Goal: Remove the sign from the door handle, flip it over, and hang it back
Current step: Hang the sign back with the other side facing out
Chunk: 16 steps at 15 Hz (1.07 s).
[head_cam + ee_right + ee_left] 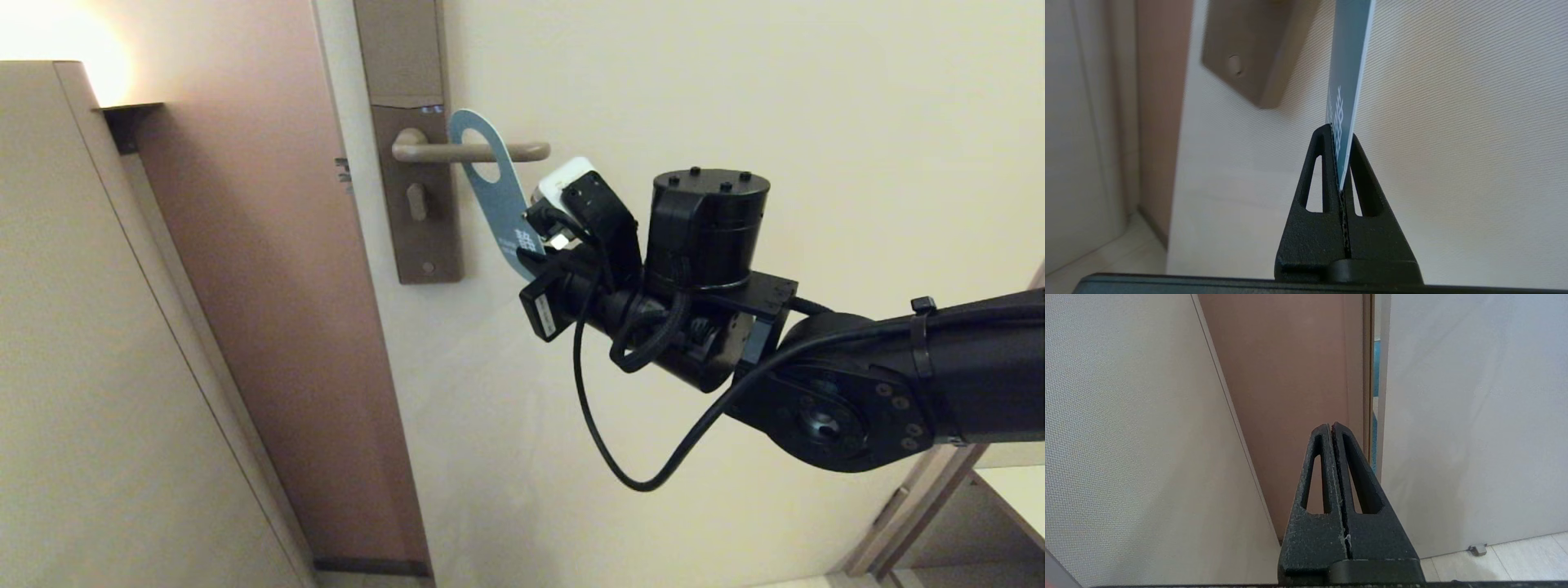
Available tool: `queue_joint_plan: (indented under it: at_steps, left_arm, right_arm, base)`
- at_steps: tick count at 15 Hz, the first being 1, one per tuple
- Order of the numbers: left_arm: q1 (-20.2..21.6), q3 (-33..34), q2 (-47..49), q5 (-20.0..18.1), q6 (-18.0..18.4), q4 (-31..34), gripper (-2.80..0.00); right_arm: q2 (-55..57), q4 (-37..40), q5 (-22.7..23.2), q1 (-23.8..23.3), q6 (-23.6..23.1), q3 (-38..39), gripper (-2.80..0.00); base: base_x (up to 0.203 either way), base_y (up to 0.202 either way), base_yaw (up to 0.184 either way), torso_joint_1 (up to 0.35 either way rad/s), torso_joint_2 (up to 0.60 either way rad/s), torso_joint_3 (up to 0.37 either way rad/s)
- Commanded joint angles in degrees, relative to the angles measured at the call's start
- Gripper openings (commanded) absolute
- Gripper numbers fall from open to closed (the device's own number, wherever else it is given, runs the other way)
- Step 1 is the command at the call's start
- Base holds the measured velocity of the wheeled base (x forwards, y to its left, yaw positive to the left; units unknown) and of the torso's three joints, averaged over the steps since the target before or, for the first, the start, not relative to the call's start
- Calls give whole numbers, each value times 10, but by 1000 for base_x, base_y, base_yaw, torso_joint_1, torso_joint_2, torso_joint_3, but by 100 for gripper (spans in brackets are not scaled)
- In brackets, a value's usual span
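The sign (pixel 496 196) shows its blue face and hangs by its oval hole on the door handle (pixel 482 152), tilted with its lower end swung right. My right gripper (pixel 545 245) is shut on the sign's lower end. In the right wrist view the sign (pixel 1348 73) rises edge-on from between the closed fingers (pixel 1319 171), blue face on one side, white edge on the other. The handle sits on a tall brownish lock plate (pixel 416 220). My left gripper (pixel 1331 426) is shut and empty, low by the door frame, out of the head view.
The cream door (pixel 735 98) fills the middle and right. A brown door frame (pixel 269 286) and a beige wall panel (pixel 90 367) stand to the left. A wall lamp glows at top left. A door stop (pixel 1477 549) sits on the floor.
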State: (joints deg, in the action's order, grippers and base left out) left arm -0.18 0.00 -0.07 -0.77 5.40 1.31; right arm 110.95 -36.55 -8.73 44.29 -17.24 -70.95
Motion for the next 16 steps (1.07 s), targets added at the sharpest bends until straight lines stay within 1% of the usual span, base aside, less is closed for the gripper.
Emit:
queue_joint_plan:
  at_steps: [1, 3, 4, 16]
  left_arm:
    - [0, 0, 1, 0, 0, 0, -280]
    - [0, 0, 1, 0, 0, 0, -280]
    - [0, 0, 1, 0, 0, 0, -280]
    - [0, 0, 1, 0, 0, 0, -280]
  right_arm:
    - [-3, -5, -1, 4, 4, 7, -280]
    - [-3, -13, -1, 8, 4, 11, -280]
    - [-3, -14, -1, 10, 4, 11, 0]
    - [-10, -18, 0, 10, 5, 12, 0]
  base:
    - [0, 0, 0, 0, 0, 0]
    - [0, 0, 0, 0, 0, 0]
    - [0, 0, 0, 0, 0, 0]
    - [0, 0, 0, 0, 0, 0]
